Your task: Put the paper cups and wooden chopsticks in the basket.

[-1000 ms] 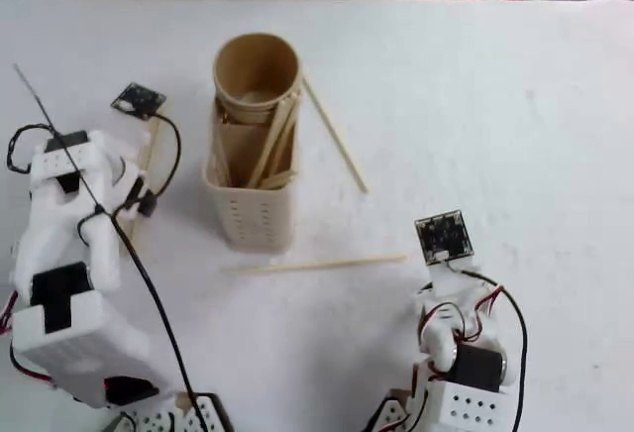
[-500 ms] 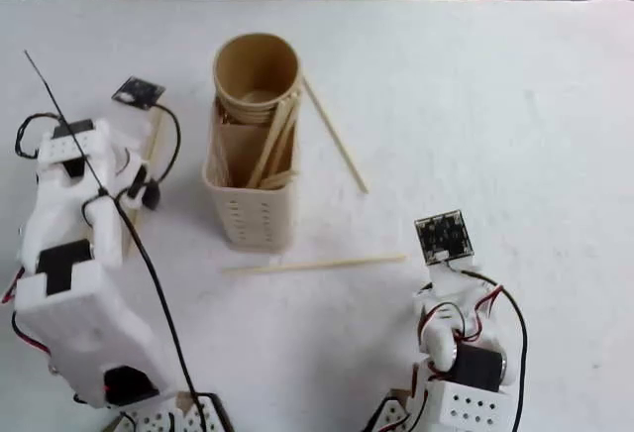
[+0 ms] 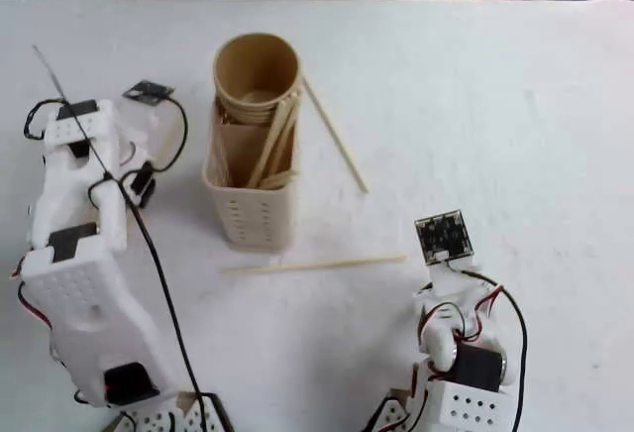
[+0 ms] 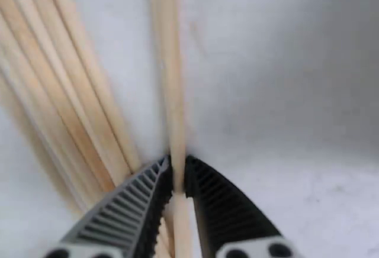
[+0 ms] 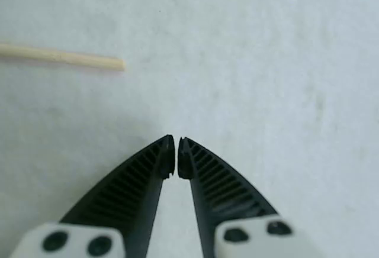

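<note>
A: Cups?
B: Tan paper cups (image 3: 257, 70) nested, upright in the white perforated basket (image 3: 250, 216); basket chopsticks (image 3: 272, 145) lean inside too.
A: Loose sticks?
B: Diagonal chopstick (image 3: 335, 137) just right of the basket; front chopstick (image 3: 315, 264) flat on the table; held chopstick (image 4: 173, 92) pinched by left gripper (image 4: 177, 178).

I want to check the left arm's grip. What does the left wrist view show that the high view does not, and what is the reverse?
Left wrist view: the left pincer shut on one pale wooden chopstick, with more wooden sticks lying beside it.
High view: a cream perforated plastic basket holding stacked tan paper cups and several chopsticks, plus two loose chopsticks lying outside it.
Shared: the white table.
</note>
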`<state>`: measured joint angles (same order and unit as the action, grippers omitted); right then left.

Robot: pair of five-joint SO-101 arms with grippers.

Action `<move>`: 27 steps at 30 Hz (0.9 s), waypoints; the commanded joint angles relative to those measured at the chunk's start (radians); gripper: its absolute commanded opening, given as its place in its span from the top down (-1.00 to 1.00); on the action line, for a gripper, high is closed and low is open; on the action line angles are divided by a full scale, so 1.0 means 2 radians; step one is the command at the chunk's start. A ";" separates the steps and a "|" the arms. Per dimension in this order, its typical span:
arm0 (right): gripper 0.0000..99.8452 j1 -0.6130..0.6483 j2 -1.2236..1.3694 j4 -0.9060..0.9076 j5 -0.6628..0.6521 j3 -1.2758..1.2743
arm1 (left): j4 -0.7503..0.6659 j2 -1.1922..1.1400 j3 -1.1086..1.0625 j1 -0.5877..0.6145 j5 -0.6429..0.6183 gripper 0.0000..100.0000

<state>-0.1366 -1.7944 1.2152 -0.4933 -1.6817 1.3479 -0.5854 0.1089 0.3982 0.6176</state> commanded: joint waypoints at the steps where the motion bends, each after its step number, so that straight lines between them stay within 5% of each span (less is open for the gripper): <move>1: 0.95 -0.005 -0.003 0.001 -0.005 -0.005 | 0.016 0.003 0.024 0.004 0.005 0.95; 18: 0.95 -0.005 -0.003 0.001 -0.005 -0.005 | 0.207 0.010 0.253 0.003 -0.002 0.95; 27: 0.95 -0.005 -0.003 0.001 -0.005 -0.005 | 0.212 0.241 0.187 -0.014 -0.032 0.95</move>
<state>-0.1366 -1.7944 1.2152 -0.4933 -1.6817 1.7683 -0.3429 0.5340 0.3951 0.5777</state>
